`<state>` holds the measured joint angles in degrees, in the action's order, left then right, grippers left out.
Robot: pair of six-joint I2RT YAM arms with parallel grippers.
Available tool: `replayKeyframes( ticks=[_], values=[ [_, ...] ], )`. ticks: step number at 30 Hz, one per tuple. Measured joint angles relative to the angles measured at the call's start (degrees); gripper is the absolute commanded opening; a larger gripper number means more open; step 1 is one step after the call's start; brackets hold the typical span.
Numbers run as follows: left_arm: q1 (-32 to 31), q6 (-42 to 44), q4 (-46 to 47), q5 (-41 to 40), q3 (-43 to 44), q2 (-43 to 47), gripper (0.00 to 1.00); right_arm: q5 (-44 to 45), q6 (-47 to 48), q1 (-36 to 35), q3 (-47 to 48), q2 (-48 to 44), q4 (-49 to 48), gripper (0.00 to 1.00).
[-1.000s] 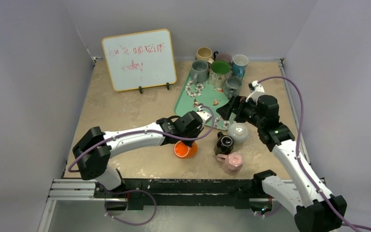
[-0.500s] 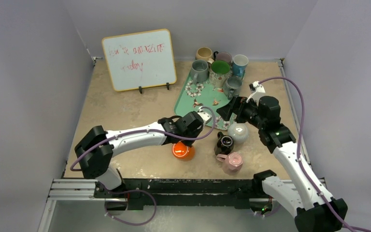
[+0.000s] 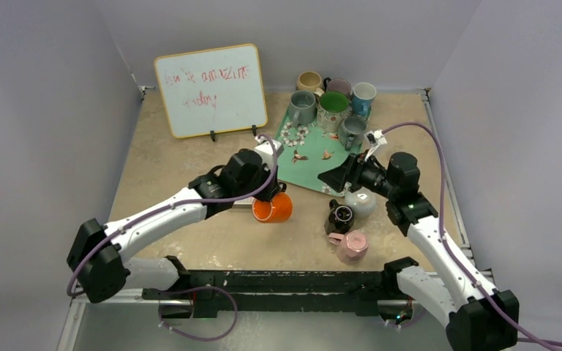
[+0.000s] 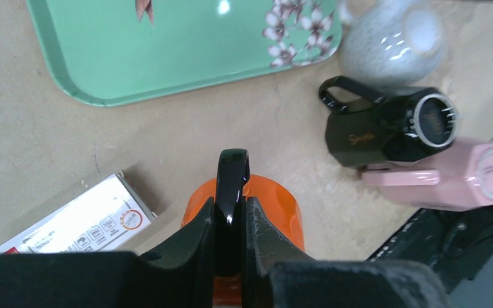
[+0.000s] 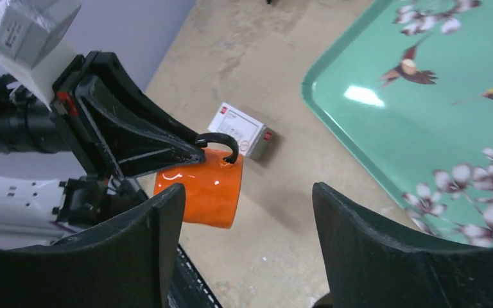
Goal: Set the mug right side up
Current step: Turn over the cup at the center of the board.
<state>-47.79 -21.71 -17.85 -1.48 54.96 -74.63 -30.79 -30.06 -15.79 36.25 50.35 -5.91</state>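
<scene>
The orange mug (image 3: 272, 208) with a black handle (image 4: 232, 176) hangs on its side just above the table, handle uppermost. My left gripper (image 3: 269, 191) is shut on that handle; both fingers pinch it in the left wrist view (image 4: 231, 215). The right wrist view shows the mug (image 5: 202, 192) and the left gripper (image 5: 189, 153) from the side. My right gripper (image 3: 336, 178) stands open to the right of the mug and holds nothing, its jaws (image 5: 247, 192) facing the mug.
A green flowered tray (image 3: 293, 157) carries several upright mugs (image 3: 329, 106) at the back. A pale grey mug (image 3: 361, 199), a black mug (image 3: 341, 216) and a pink mug (image 3: 351, 245) lie front right. A small white box (image 5: 241, 136) sits near the tray. A whiteboard (image 3: 211, 89) stands back left.
My left arm has pulled back and up, and the orange mug has turned onto its side in the air. The right gripper has dipped left and its jaws have narrowed a little.
</scene>
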Motion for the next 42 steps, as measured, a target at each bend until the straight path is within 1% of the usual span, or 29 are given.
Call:
replayKeyframes(
  ticks=[2, 5, 9, 11, 13, 17, 21, 25, 29, 37, 40, 42],
  values=[
    [1.0, -1.3, 1.9, 1.7, -1.6, 2.5, 0.0, -2.8, -0.9, 0.0, -0.8, 0.5, -3.1, 0.63],
    [1.8, -3.5, 5.7, 4.9, -4.4, 7.2, 0.0, -8.0, -3.5, 0.0, -2.6, 1.4, -10.4, 0.6],
    [1.9, -6.4, 12.0, 10.0, -7.0, 12.0, 0.0, -13.0, -7.8, -0.1, -4.4, 2.7, -19.3, 0.61],
    [1.9, -7.8, 15.2, 12.2, -7.8, 13.4, 0.0, -14.7, -9.6, -0.4, -4.5, 3.4, -22.4, 0.63],
    [1.9, -9.2, 18.6, 14.4, -8.7, 14.3, 0.0, -15.9, -11.0, -1.0, -4.5, 4.2, -25.3, 0.65],
    [1.9, -11.1, 24.1, 18.0, -10.3, 14.7, 0.0, -18.1, -12.8, -3.1, -4.5, 5.8, -29.2, 0.64],
    [1.9, -12.5, 28.0, 20.6, -12.1, 14.8, 0.0, -19.8, -13.7, -5.2, -4.5, 7.4, -30.9, 0.61],
    [1.9, -13.4, 30.7, 21.9, -13.4, 15.3, 0.0, -20.6, -14.2, -5.8, -4.5, 7.7, -32.0, 0.59],
    [1.9, -14.2, 34.2, 22.4, -14.9, 16.3, 0.0, -21.6, -15.0, -6.8, -4.5, 8.3, -33.9, 0.54],
    [1.9, -15.2, 39.7, 22.4, -17.2, 17.2, 0.0, -21.7, -15.0, -9.0, -4.5, 9.3, -34.8, 0.5],
    [2.0, -15.5, 41.0, 22.6, -17.9, 17.2, 0.0, -21.8, -15.0, -10.2, -4.4, 10.1, -35.2, 0.42],
    [2.0, -15.7, 41.0, 22.9, -18.2, 17.3, 0.0, -21.7, -15.0, -10.6, -4.3, 10.6, -35.5, 0.3]
  ],
)
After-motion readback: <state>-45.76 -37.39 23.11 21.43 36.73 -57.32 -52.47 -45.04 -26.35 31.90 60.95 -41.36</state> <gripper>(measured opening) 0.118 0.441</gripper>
